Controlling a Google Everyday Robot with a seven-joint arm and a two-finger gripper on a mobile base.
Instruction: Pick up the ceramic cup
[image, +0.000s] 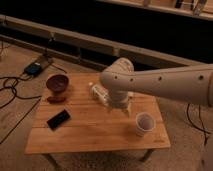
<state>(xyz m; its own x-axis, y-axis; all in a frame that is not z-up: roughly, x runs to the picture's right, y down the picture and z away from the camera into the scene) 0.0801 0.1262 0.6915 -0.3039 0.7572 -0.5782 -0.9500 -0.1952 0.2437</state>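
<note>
The ceramic cup (144, 124) is small, white and round, and stands upright near the right front corner of the wooden table (95, 134). My gripper (121, 109) hangs down from the white arm over the middle right of the table, just up and left of the cup and apart from it. Its fingers are spread and hold nothing. A clear plastic bottle (97, 91) with a white label lies just left of the gripper, partly hidden by the arm.
A dark red bowl (57, 83) stands at the back left of the table, with a brown object (56, 99) in front of it. A black phone (58, 119) lies at the front left. Cables and a power box (37, 67) lie on the floor to the left.
</note>
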